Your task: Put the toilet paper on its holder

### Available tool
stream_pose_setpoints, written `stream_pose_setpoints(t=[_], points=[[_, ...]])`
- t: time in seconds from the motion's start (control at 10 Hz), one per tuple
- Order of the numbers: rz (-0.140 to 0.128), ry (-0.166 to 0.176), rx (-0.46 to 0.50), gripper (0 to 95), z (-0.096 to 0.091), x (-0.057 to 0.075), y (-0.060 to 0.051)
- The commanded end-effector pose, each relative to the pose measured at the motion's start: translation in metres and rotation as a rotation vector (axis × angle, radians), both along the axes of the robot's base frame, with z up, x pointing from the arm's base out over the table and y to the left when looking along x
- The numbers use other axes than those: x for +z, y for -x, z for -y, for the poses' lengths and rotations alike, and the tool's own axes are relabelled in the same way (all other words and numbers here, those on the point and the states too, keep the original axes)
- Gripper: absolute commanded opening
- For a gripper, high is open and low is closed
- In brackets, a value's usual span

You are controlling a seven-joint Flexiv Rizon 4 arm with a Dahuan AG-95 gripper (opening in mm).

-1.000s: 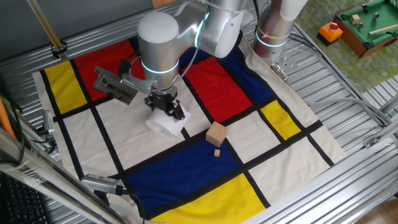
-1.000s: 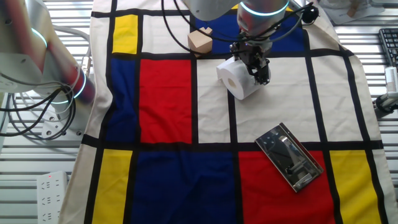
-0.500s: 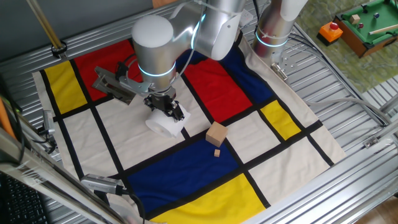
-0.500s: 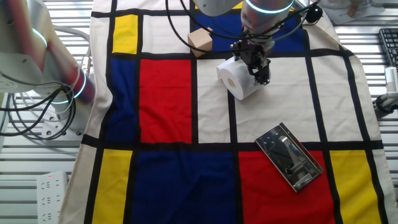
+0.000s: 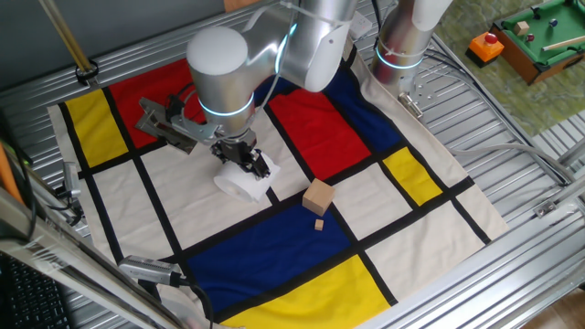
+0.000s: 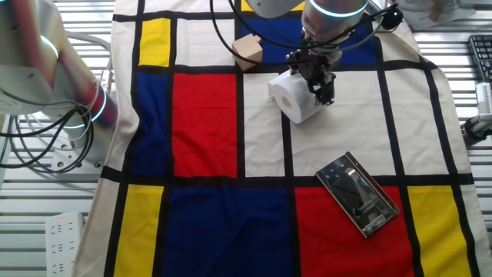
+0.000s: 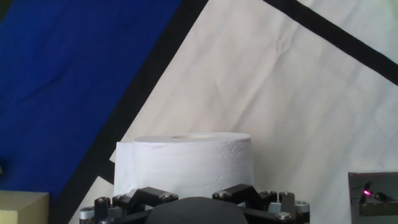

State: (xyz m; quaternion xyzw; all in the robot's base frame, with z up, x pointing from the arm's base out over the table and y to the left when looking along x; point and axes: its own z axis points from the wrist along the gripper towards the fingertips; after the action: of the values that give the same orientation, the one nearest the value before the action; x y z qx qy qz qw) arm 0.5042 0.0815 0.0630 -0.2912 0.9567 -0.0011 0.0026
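The toilet paper (image 5: 243,184) is a white roll lying on a cream panel of the cloth, its hollow core showing in the other fixed view (image 6: 290,97). My gripper (image 5: 245,161) is down on the roll's far end (image 6: 318,83), with the jaws closed on the paper. In the hand view the roll (image 7: 184,165) fills the space just ahead of the jaws, and the fingertips are hidden. The holder (image 5: 168,123), a grey metal bracket, lies flat on the red panel (image 6: 357,193), apart from the roll. Its edge shows in the hand view (image 7: 373,194).
A tan wooden cube (image 5: 318,196) sits right of the roll, near the blue panel (image 6: 247,49), with a small wood chip (image 5: 319,224) beside it. My arm's base (image 5: 402,41) stands at the cloth's far edge. Metal slats surround the cloth.
The arm's upper body has swung slightly left. The gripper, roll and holder stay where they were.
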Motion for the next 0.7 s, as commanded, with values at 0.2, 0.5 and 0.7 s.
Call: stream_pose_setpoints(t=[0.2,0.5,0.7], points=[[0.005,-0.005,0.002,95.0,0.0001,-0.0065,-0.0013],[0.001,-0.011,-0.027,19.0,0.0000,-0.0064,-0.0013],[-0.001,-0.017,-0.046,0.0,0.0000,-0.0059,-0.0012]])
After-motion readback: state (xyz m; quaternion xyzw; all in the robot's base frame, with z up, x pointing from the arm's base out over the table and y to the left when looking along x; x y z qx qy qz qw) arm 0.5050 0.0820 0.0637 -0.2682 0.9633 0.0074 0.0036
